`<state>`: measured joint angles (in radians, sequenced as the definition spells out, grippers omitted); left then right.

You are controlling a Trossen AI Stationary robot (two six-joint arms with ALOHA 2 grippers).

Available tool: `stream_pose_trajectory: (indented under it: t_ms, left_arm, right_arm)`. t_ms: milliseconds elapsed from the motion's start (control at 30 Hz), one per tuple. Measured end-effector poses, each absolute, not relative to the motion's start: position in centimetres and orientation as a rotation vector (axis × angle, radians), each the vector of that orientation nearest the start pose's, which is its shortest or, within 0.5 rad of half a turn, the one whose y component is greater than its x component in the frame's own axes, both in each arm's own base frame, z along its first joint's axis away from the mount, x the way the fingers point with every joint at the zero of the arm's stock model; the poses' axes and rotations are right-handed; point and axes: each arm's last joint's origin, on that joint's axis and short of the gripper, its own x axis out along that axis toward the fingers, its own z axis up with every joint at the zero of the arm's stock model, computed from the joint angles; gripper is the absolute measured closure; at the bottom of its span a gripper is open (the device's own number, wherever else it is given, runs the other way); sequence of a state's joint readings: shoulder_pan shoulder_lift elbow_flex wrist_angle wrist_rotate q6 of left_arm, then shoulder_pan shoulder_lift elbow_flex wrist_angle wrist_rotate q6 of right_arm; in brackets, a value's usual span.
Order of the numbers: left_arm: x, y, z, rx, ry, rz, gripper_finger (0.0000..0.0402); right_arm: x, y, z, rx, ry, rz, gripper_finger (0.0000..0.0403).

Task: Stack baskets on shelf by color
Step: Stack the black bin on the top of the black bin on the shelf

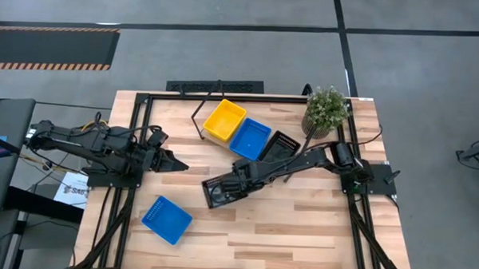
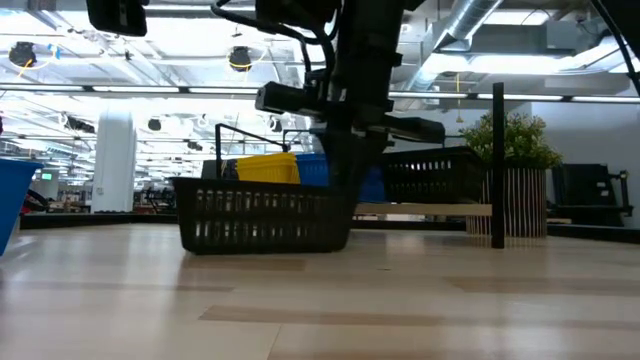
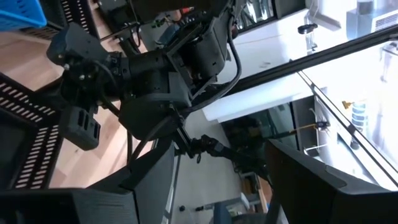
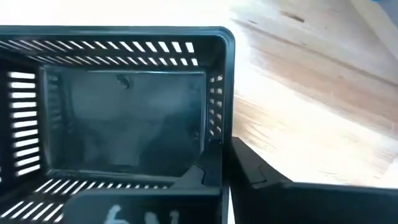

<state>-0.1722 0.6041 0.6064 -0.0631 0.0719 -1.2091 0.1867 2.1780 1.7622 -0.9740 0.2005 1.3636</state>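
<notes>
A black basket (image 1: pixel 220 191) stands level on the table near its middle; in the low view the black basket (image 2: pixel 265 215) is in front. My right gripper (image 1: pixel 238 179) is at its end toward the shelf, shut on its wall. The shelf (image 2: pixel 430 209) near the far edge carries a yellow basket (image 1: pixel 224 120), a blue basket (image 1: pixel 250 137) and another black basket (image 1: pixel 279 145) side by side. A second blue basket (image 1: pixel 166 220) lies on the table near the left front. My left gripper (image 1: pixel 178 165) is open, left of centre, touching nothing. My right gripper (image 4: pixel 224 177) holds the black basket by its slotted end wall (image 4: pixel 219 146), close to a corner. One finger is inside the basket and the other finger (image 4: pixel 267 177) outside it. The fingers come from above, slanting from the table's right. The basket's bottom rests on the table.
A potted green plant (image 1: pixel 327 110) stands at the far right corner beside the shelf. Black frame bars (image 1: pixel 135 139) run along the table's left and right sides. Bare tabletop (image 1: pixel 300 224) lies toward the near edge, right of the blue basket.
</notes>
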Motion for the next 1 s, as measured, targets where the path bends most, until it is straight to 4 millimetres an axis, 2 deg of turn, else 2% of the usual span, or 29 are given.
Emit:
stream_pose_trajectory:
  t_ms: [100, 233, 333, 567, 733, 833, 1000]
  left_arm:
    - [14.1, -2.7, 30.8, -1.201, 0.2, -0.177, 0.0164]
    - [14.0, -2.7, 30.9, -1.204, 0.198, -0.187, 0.0164]
    - [13.9, -2.7, 31.0, -1.218, 0.198, -0.206, 0.0164]
    - [12.7, -2.5, 31.7, -1.232, 0.15, -0.245, 0.0164]
    - [11.6, -2.1, 32.4, -1.227, 0.088, -0.274, 0.0164]
    - [10.8, -2.0, 32.7, -1.208, 0.053, -0.289, 0.0164]
    - [9.9, -1.7, 33.0, -1.185, 0.008, -0.304, 0.0164]
  right_arm:
    - [43.1, 7.7, 18.2, 0.884, 1.088, -0.881, 0.0392]
    - [43.1, 8.2, 19.7, 0.89, 1.079, -0.835, 0.0395]
    - [42.9, 8.6, 21.6, 0.878, 1.062, -0.78, 0.0398]
    - [41.6, 8.4, 27.8, 0.874, 0.964, -0.643, 0.04]
    - [38.8, 7.0, 33.2, 0.838, 0.863, -0.575, 0.0401]
    - [36.3, 5.0, 35.9, 0.767, 0.867, -0.575, 0.0401]
    - [31.4, 1.0, 38.7, 0.679, 0.963, -0.67, 0.0401]
